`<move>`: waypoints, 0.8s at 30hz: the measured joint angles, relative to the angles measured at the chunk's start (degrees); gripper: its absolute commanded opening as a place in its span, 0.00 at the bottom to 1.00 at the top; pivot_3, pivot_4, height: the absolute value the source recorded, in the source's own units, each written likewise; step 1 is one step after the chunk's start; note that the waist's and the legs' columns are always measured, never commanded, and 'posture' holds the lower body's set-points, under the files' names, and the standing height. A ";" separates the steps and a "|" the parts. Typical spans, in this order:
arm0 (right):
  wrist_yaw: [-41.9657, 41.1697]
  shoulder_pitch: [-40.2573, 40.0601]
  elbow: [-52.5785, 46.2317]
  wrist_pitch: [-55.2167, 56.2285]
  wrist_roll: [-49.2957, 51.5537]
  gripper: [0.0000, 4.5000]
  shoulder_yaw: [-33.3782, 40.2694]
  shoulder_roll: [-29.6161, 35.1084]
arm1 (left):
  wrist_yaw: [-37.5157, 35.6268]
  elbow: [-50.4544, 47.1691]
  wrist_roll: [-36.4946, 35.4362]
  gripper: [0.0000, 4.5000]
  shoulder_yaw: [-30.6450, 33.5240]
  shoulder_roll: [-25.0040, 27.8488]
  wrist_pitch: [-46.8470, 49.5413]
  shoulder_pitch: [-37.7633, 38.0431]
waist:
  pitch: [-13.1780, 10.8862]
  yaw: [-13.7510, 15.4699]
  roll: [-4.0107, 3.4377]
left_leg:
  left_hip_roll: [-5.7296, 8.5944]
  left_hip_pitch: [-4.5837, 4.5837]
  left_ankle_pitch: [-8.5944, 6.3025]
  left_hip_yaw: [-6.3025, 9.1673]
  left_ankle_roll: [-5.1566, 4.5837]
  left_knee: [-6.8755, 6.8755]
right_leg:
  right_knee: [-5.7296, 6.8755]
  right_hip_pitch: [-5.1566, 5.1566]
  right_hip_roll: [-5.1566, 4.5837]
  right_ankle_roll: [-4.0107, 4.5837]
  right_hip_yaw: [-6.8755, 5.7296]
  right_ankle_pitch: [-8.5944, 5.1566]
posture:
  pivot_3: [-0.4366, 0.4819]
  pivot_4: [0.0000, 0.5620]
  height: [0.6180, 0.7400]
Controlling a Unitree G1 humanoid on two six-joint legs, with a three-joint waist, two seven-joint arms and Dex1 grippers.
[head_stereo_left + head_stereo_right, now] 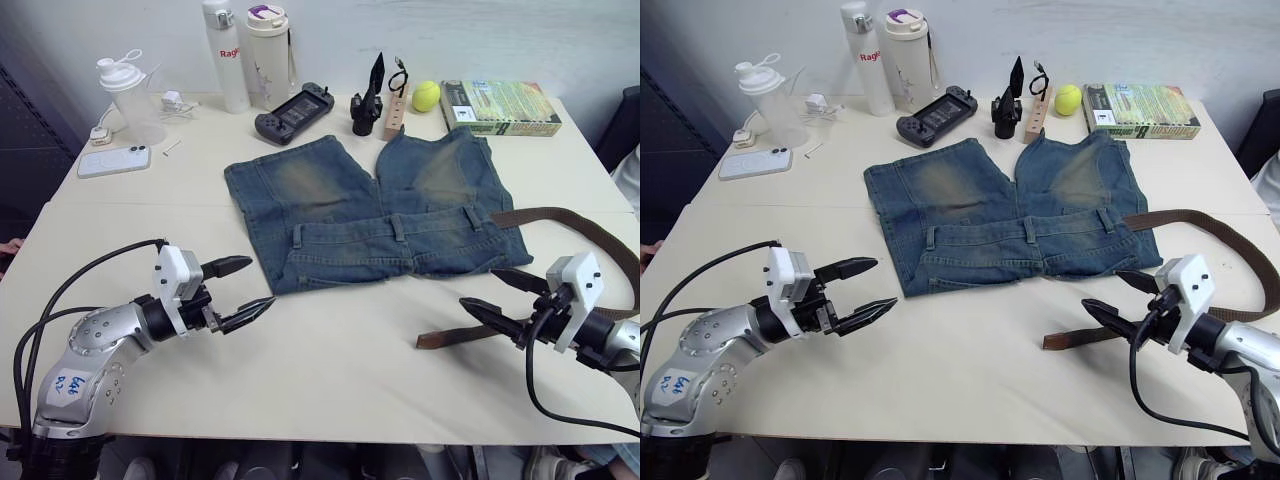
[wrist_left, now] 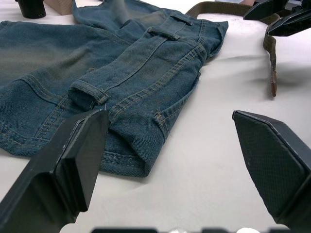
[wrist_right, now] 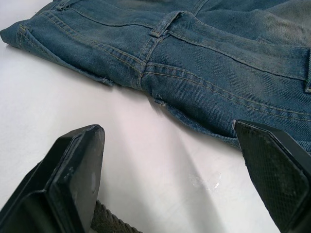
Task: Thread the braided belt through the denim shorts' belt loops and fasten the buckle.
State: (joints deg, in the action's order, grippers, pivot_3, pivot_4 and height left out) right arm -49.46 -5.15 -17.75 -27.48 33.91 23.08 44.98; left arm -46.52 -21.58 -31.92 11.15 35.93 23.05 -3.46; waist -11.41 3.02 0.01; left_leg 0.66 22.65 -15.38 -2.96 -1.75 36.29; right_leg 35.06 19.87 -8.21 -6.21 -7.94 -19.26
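Left eye view: denim shorts (image 1: 375,205) flat on bench (image 1: 330,370), waistband toward robot, belt loops (image 1: 398,228) reachable. Braided belt (image 1: 560,225) curls at right, unthreaded, tip beside right hand (image 1: 508,299). Left hand (image 1: 240,290) and right hand both spread, empty, poised for pickup.

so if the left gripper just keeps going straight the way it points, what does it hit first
Most likely the denim shorts: the open left gripper points across bare table at their waistband corner, near a belt loop. Nothing lies between, though its height above the table is unclear.
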 measured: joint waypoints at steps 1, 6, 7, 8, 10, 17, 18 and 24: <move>0.00 0.00 0.00 0.00 0.00 1.00 0.00 0.00 | 0.00 0.00 0.00 0.99 0.00 0.00 0.00 0.00 | 0.00 0.00 0.00 | 0.00 0.00 0.00 0.00 0.00 0.00 | 0.00 0.00 0.00 0.00 0.00 0.00 | 0.48 0.27 0.87; -0.01 0.15 0.00 -0.01 -0.02 1.00 -0.01 0.00 | -0.21 -0.03 -0.01 0.99 -0.10 0.00 0.01 -0.13 | 0.00 0.01 0.00 | 0.00 0.00 0.00 0.00 0.00 0.00 | 0.00 0.00 0.00 0.00 0.00 0.00 | 0.48 0.27 0.87; -0.03 0.18 0.00 -0.02 -0.02 1.00 -0.01 0.00 | -0.40 -0.03 -0.02 0.99 -0.18 0.00 0.01 -0.14 | 0.00 0.00 0.00 | 0.00 0.00 0.00 0.00 0.00 0.00 | 0.00 -0.01 0.00 0.00 0.00 0.00 | 0.48 0.27 0.87; -0.10 0.22 0.00 -0.03 -0.02 1.00 -0.01 0.00 | -0.60 -0.04 -0.06 0.99 -0.30 0.00 0.04 -0.15 | 0.00 0.00 0.00 | 0.00 0.00 0.00 0.00 0.00 0.00 | 0.01 -0.01 0.00 0.00 0.00 0.00 | 0.48 0.27 0.87; -0.29 0.28 0.00 -0.03 -0.02 1.00 -0.01 0.00 | -0.84 -0.05 -0.15 0.99 -0.39 0.00 0.09 -0.17 | 0.00 -0.01 0.00 | 0.00 -0.01 0.00 0.00 0.00 0.00 | 0.01 -0.01 0.01 0.00 0.00 0.00 | 0.48 0.27 0.87; -0.52 0.44 0.03 -0.03 -0.08 1.00 -0.01 0.00 | -1.65 -0.05 -0.28 0.99 -0.41 0.04 0.14 -0.33 | 0.00 -0.01 0.00 | 0.00 -0.02 0.00 -0.01 0.00 0.01 | 0.03 -0.02 0.01 0.00 0.00 0.00 | 0.48 0.27 0.87; -0.52 0.48 0.05 -0.02 -0.12 1.00 -0.01 0.00 | -1.66 -0.05 -0.28 0.99 -0.41 0.04 0.14 -0.37 | 0.00 -0.01 0.00 | 0.00 -0.02 0.00 -0.01 0.00 0.01 | 0.03 -0.02 0.01 0.00 0.00 0.00 | 0.48 0.27 0.87; -0.10 0.51 0.24 0.06 -0.72 1.00 -0.01 -0.01 | -1.60 -0.05 -0.27 0.99 -0.41 0.04 0.14 -0.44 | 0.00 -0.01 0.00 | 0.00 -0.05 0.00 -0.02 0.00 0.01 | 0.04 -0.04 0.01 0.00 0.01 0.00 | 0.48 0.27 0.87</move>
State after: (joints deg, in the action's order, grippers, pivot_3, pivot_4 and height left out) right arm -49.56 -4.63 -17.51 -27.42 33.20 23.07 44.97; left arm -48.12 -21.62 -32.19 10.74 35.97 23.19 -3.90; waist -11.41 3.01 0.02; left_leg 0.66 22.60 -15.38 -2.98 -1.75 36.30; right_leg 35.10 19.83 -8.20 -6.21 -7.93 -19.26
